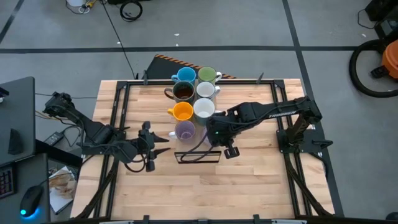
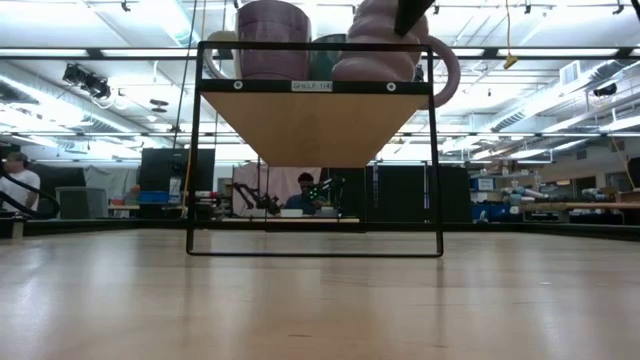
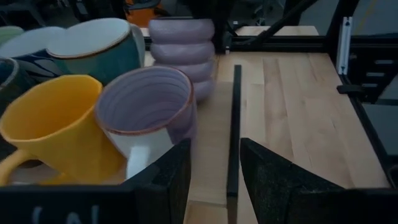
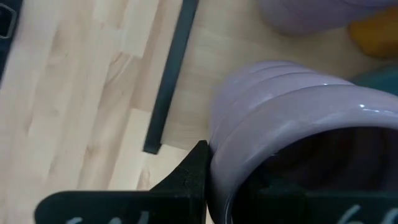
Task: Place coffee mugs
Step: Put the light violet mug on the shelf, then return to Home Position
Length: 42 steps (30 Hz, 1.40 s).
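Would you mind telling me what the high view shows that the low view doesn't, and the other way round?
Only the high view shows the blue mug, green mug, brown mug, orange mug, one of the two white mugs and the left gripper waiting beside the rack. Only the low view shows the rack's underside and people in the room behind. Both show the two lavender mugs and the right arm over the ribbed one.

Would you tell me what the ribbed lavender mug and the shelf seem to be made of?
The ribbed lavender mug looks like glazed ceramic: bright highlights run along its smooth ridges. The shelf seems to be a light wooden board in a thin black frame, probably metal.
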Each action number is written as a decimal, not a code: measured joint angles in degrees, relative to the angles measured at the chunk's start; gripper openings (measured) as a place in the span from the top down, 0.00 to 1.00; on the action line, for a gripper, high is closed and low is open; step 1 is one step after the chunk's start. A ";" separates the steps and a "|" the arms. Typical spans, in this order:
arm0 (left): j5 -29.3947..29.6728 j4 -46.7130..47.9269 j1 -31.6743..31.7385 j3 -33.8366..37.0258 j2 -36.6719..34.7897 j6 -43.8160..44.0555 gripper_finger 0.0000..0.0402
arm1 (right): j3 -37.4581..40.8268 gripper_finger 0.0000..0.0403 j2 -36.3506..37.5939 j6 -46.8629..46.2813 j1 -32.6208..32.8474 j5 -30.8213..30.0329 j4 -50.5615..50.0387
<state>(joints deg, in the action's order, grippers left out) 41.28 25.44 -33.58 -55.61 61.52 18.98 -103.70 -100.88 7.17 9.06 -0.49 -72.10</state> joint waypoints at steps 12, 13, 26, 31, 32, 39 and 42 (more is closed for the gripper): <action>-0.94 0.11 -0.02 0.00 0.00 0.01 0.64 | 0.11 0.83 -0.07 2.27 -0.09 -1.62 2.51; -0.94 0.11 -0.02 0.00 0.00 0.01 0.64 | 0.11 0.82 -0.07 2.51 -0.09 -1.66 3.17; -0.92 0.10 -0.01 0.00 0.00 -0.02 0.64 | 0.09 0.64 0.15 4.88 1.92 -2.66 5.96; -0.92 0.12 -0.02 0.00 0.00 -0.03 0.64 | 0.07 0.57 0.15 6.59 3.06 -6.31 7.57; -0.95 0.10 0.00 0.00 0.00 -0.02 0.64 | -0.19 0.56 0.15 6.71 3.32 -7.06 7.47; -1.48 0.11 -0.02 0.00 0.00 -0.02 0.64 | -4.67 0.53 0.15 6.55 4.83 -7.93 6.92; -1.49 0.12 -0.02 0.00 0.00 -0.02 0.64 | -7.74 0.52 0.20 5.10 5.73 -10.10 3.14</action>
<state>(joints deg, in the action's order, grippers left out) 39.79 25.56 -33.60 -55.61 61.52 18.96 -111.44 -100.68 12.27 14.79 -10.59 -68.97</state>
